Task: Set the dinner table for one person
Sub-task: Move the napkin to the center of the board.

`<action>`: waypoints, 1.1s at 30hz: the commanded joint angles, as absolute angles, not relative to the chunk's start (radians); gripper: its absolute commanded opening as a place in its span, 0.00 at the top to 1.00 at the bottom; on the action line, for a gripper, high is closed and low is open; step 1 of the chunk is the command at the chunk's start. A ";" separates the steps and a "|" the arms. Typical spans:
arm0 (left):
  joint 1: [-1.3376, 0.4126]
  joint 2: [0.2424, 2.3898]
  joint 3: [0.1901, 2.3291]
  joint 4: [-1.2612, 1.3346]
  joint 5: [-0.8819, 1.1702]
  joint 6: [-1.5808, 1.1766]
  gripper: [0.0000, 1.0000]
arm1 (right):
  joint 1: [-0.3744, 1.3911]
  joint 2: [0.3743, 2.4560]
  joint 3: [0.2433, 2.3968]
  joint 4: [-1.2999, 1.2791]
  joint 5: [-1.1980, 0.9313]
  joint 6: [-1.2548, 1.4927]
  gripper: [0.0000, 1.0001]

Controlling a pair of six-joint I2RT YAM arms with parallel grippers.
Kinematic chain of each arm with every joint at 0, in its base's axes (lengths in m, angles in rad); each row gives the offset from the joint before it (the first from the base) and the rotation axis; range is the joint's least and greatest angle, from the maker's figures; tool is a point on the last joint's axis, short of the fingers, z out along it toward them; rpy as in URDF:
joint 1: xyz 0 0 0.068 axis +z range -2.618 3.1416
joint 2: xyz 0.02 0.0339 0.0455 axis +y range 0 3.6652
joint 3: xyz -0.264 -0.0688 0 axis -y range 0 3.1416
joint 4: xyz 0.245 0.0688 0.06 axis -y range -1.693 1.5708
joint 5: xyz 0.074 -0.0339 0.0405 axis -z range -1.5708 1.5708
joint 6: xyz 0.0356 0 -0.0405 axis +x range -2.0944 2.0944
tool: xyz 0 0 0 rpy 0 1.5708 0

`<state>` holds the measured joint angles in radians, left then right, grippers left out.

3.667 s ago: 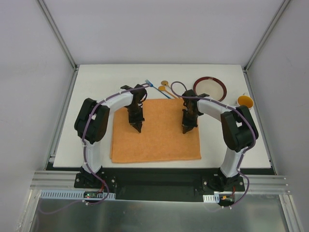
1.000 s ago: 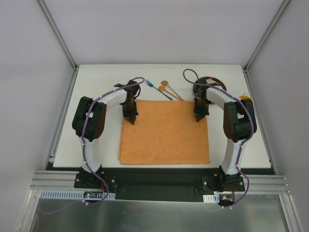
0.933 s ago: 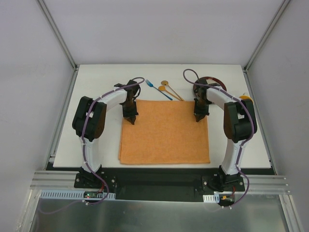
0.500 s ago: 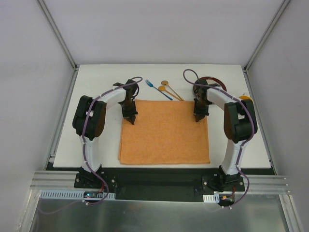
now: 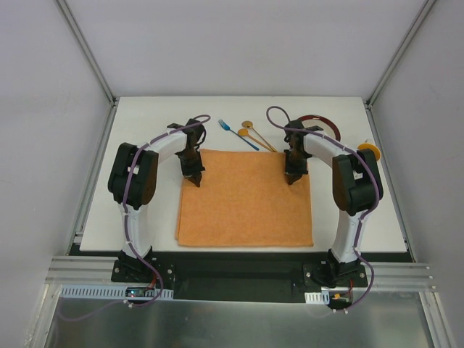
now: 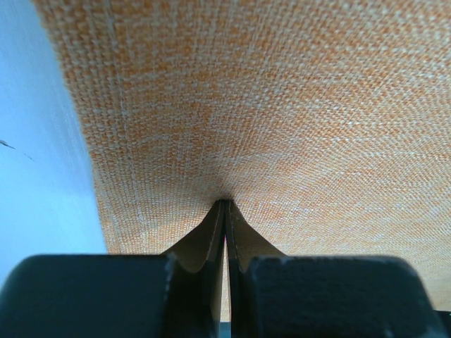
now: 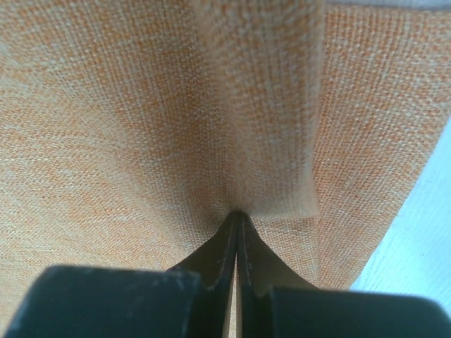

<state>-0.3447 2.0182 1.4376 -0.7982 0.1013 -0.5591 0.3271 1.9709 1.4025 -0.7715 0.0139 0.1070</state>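
The orange cloth placemat (image 5: 246, 210) lies on the white dinner table (image 5: 145, 127) in front of the arm bases. My left gripper (image 5: 193, 181) is shut, tips down on the placemat's far left part. In the left wrist view the gripper (image 6: 225, 203) pinches a small pucker of the cloth (image 6: 296, 105). My right gripper (image 5: 290, 179) is shut on the far right part. In the right wrist view the gripper (image 7: 237, 213) holds a raised fold of the cloth (image 7: 261, 105).
Behind the placemat lie a blue fork (image 5: 238, 135) and two yellow-headed utensils (image 5: 256, 136). A dark-red-rimmed plate (image 5: 324, 120) sits at the back right, partly hidden by the right arm. A yellow cup (image 5: 368, 151) stands near the right edge.
Over 3.7 s the placemat was dragged right. In the last half second both grippers and the cloth shifted slightly left, the right one more, raising a fold.
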 commanded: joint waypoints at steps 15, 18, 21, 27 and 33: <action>-0.331 2.045 1.443 -0.813 0.060 -0.531 1.00 | 0.333 1.965 1.451 -0.842 0.080 0.147 0.99; -0.331 2.046 1.443 -0.813 0.061 -0.528 1.00 | 0.330 1.965 1.456 -0.857 0.110 0.159 0.99; -0.331 2.045 1.445 -0.815 0.057 -0.525 1.00 | 0.328 1.960 1.456 -0.861 0.121 0.163 0.99; -0.331 2.042 1.459 -0.815 0.041 -0.515 1.00 | 0.328 1.957 1.471 -0.862 0.126 0.164 0.92; -0.331 2.029 1.497 -0.824 0.052 -0.506 0.99 | 0.330 1.950 1.480 -0.853 0.112 0.156 0.56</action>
